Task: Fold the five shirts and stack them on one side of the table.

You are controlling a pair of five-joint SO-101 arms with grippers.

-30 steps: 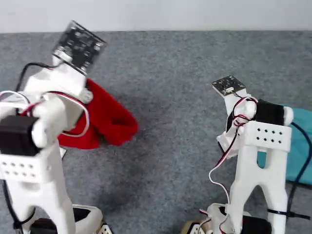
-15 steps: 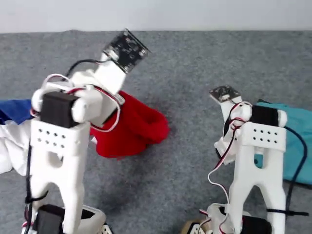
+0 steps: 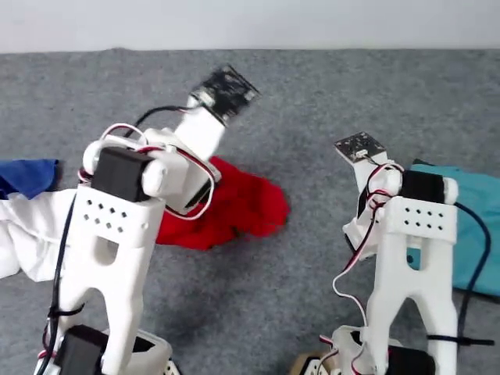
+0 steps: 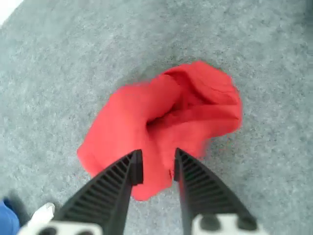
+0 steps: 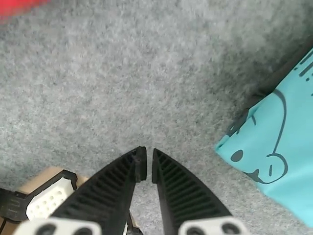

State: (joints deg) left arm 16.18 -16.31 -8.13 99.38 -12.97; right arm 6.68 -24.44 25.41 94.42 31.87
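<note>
A crumpled red shirt (image 3: 238, 209) lies left of the middle of the grey table, partly under the left arm (image 3: 148, 183). In the left wrist view my left gripper (image 4: 158, 165) is opening above the near edge of the red shirt (image 4: 166, 115), with no cloth pinched between the black fingers. My right gripper (image 5: 146, 164) hovers shut over bare carpet with nothing in it. A teal printed shirt (image 5: 276, 147) lies flat just beside it, and shows at the table's right edge (image 3: 478, 226) in the high view.
At the left edge lie a blue shirt (image 3: 27, 176) and a white shirt (image 3: 27, 238). The right arm (image 3: 410, 234) stands upright beside the teal shirt. Grey carpet (image 3: 312, 117) covers the table, open at the back and between the arms.
The left arm has swung to the right and dragged the red shirt toward the table's middle, uncovering the blue and white shirts. The right arm has barely moved.
</note>
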